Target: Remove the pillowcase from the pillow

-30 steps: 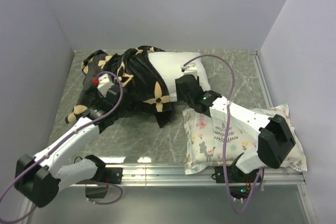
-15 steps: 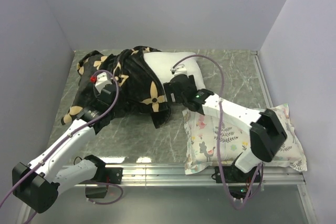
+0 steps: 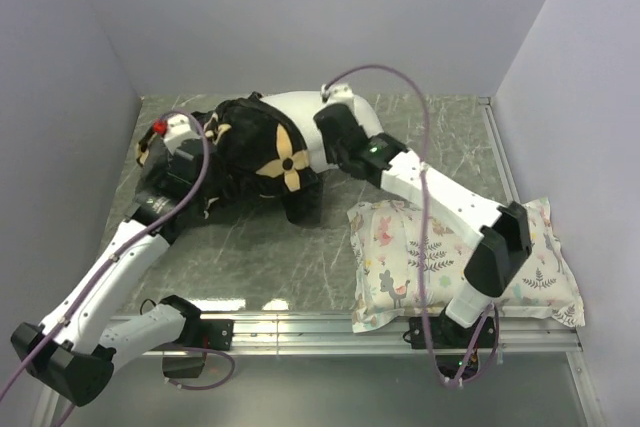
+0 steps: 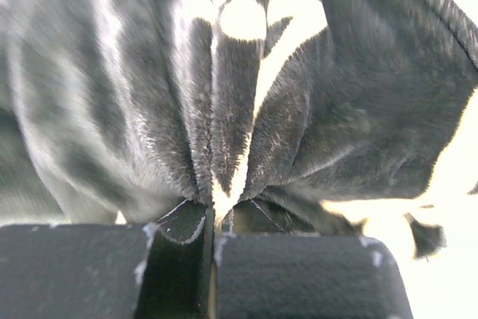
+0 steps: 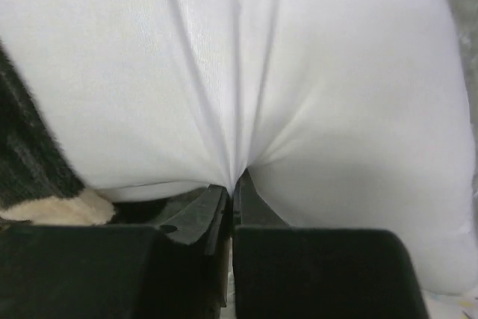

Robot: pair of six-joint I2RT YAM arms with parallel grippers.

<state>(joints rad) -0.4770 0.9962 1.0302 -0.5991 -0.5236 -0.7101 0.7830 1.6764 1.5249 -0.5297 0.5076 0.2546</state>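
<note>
The black pillowcase (image 3: 245,135) with tan flower motifs is bunched over the left part of the white pillow (image 3: 298,112) at the back of the table. My left gripper (image 3: 198,169) is at the pillowcase's left side, shut on a pinched fold of the pillowcase (image 4: 336,95); its jaws (image 4: 216,214) are pressed together on the plush fabric. At the pillow's bare right end my right gripper (image 3: 325,147) is shut on a pinch of the white pillow (image 5: 299,72). From the closed tips (image 5: 233,188) the cloth fans out in creases. A strip of pillowcase (image 5: 30,162) shows at the left.
A smaller pillow with a pastel floral print (image 3: 450,257) lies at the front right, under my right arm. Grey walls (image 3: 300,17) close in the marbled table (image 3: 270,247) at the back and both sides. A metal rail (image 3: 300,325) runs along the near edge.
My right gripper moved back and left along the pillow, opened, then shut on the white cloth. My left gripper moved back and left, and the pillowcase bunched up at that end.
</note>
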